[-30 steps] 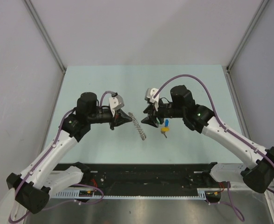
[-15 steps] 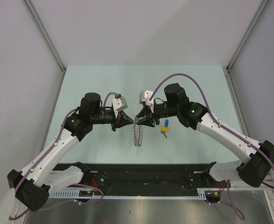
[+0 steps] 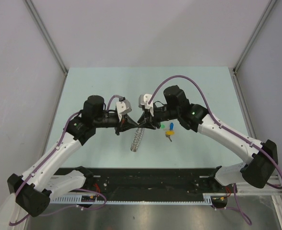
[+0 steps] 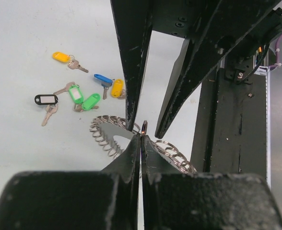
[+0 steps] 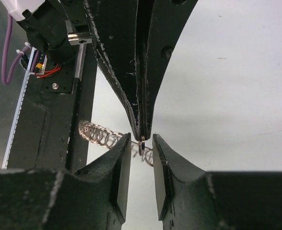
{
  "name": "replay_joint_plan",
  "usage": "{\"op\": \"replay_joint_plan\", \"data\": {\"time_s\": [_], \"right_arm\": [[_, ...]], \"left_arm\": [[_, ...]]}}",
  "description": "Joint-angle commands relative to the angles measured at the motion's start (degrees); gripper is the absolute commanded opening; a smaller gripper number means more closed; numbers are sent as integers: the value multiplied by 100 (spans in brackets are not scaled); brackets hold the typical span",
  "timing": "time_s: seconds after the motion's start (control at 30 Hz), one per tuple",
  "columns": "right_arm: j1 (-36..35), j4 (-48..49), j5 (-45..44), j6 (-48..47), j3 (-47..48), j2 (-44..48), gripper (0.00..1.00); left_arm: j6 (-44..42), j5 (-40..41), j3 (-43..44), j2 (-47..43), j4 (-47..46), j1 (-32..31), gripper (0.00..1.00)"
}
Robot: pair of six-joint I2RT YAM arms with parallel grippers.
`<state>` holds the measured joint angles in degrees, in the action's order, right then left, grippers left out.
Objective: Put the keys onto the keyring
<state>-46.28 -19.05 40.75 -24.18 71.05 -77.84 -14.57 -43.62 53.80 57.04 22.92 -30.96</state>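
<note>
The keyring (image 3: pixel 137 139), a coiled silver ring, hangs above the table from my left gripper (image 3: pixel 133 123), which is shut on one small loop of its rim (image 4: pixel 144 127). My right gripper (image 3: pixel 144 122) faces it tip to tip. In the right wrist view the right gripper (image 5: pixel 141 139) is open, its jaws on either side of that pinched loop without touching it, and the coil (image 5: pixel 95 133) trails off to the left. The keys lie loose on the table: orange (image 4: pixel 61 56), blue (image 4: pixel 102 78), yellow (image 4: pixel 117 87), two green (image 4: pixel 75 92) and black (image 4: pixel 46 99).
In the top view, a blue key (image 3: pixel 171 126) and a yellow key (image 3: pixel 170 132) lie just right of the grippers, under the right arm. A black rail (image 3: pixel 146 179) with cabling runs along the near table edge. Grey walls close in the sides and back.
My right gripper has moved left until it meets the left gripper's tip, and its jaws have narrowed. The keyring has swung from slanting right to hanging down and left.
</note>
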Motion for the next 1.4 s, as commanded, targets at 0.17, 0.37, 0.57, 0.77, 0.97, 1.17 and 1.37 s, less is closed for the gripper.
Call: {"op": "replay_joint_plan", "data": {"time_s": [0.17,0.37,0.57,0.77,0.97,1.17,1.37], "right_arm": [[-48,-125,-217,-104,261,-82,26],[-56,-161,-296,-121,261,-73,15],[-39,-178,-366,-122,261,-29,0],[84,155,-314,133,156,208,0],[268,1218,-164,616,-406,779,0],[392,2518,29,1249,-1065,1280,0],[480,3898,108,1942,-1724,1579,0]], "left_arm": [[-134,2,280,-70,-112,-42,0],[-134,2,280,-70,-112,-42,0],[-134,11,263,-140,-156,-42,1],[182,318,17,-640,-875,11,36],[691,635,-414,-1132,-1920,256,48],[1333,258,-757,-1177,-2792,354,54],[1878,-445,-924,-896,-3495,354,54]]}}
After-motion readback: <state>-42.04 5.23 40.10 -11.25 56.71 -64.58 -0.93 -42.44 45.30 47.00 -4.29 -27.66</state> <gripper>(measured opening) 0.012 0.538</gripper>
